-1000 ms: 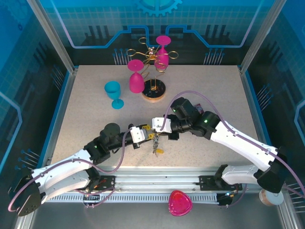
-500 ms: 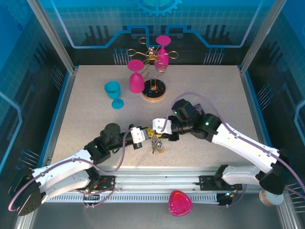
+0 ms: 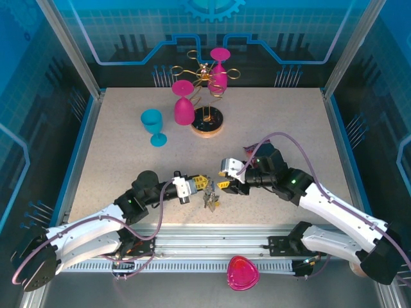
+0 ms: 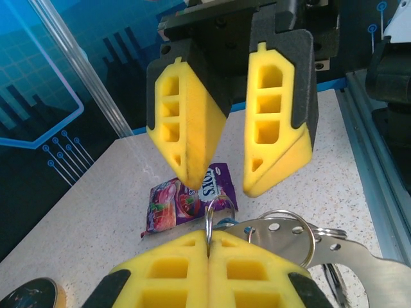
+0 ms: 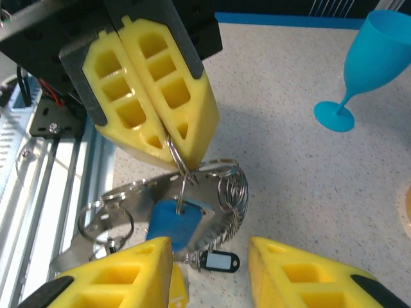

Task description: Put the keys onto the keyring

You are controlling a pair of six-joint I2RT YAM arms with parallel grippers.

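- Two pincers, L gripper (image 3: 201, 185) & R gripper (image 3: 223, 184), faced each other tip to tip near front-centre of table (image 3: 289, 115), w/ the keys (image 3: 210, 200) between & just below them.
- L gripper: jaws fully closed, pinching a small wire loop (image 5: 177, 154) at top of the bunch. Loop stood upright betw. its yellow pads (image 4: 173, 269).
- R gripper: jaws apart, nothing gripped. Its fingers (image 4: 276, 122) sat just above the loop in L wrist view.
- Keys: bunched under L tips, well above the tabletop. Blue-headed key (image 5: 173, 224) hung off the loop. Black-tagged key (image 5: 215, 262) lay beside it.
- Keyring (image 5: 144, 192): flat silver hoop w/ holes, under the bunch, small split rings on it. Couldn't tell if the loop was threaded thru it.
- Purple snack packet (image 4: 176, 202) lay beyond the pincers.
- Blue cup (image 3: 153, 126) & glass rack (image 3: 207, 122) w/ pink glasses (image 3: 183, 109) stood well apart at the back.
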